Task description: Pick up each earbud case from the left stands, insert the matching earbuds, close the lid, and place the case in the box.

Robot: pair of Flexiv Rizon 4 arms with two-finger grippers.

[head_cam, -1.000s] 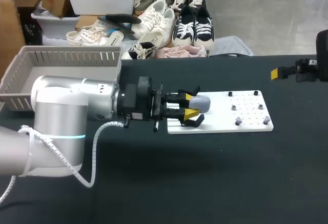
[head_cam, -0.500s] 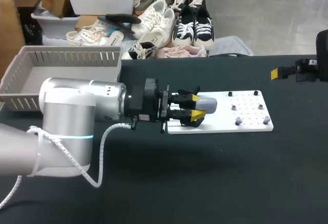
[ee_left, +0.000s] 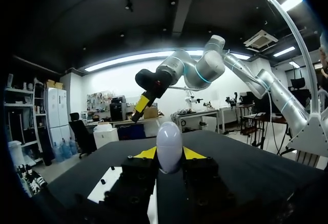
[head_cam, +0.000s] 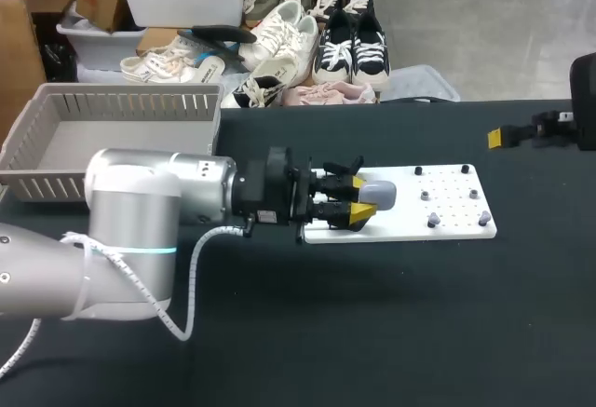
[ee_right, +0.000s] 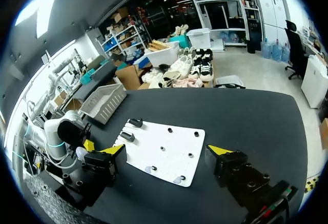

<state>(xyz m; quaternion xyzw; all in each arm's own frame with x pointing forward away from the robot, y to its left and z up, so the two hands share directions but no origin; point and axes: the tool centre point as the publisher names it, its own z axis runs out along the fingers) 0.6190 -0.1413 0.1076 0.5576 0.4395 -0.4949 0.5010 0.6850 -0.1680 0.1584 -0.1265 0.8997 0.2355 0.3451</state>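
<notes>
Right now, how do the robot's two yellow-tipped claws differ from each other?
The left gripper is shut on a grey earbud case; the right gripper is open and holds nothing. The left gripper sits over the left end of the white board, while the right gripper is away from the board, toward the table's right side. Both have two fingers with yellow tips.

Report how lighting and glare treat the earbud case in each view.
Head view: even light, earbud case in the left end effector shows no glare. Left wrist view: case brightly lit, the end effector below it dark. Right wrist view: case too small to judge.
</notes>
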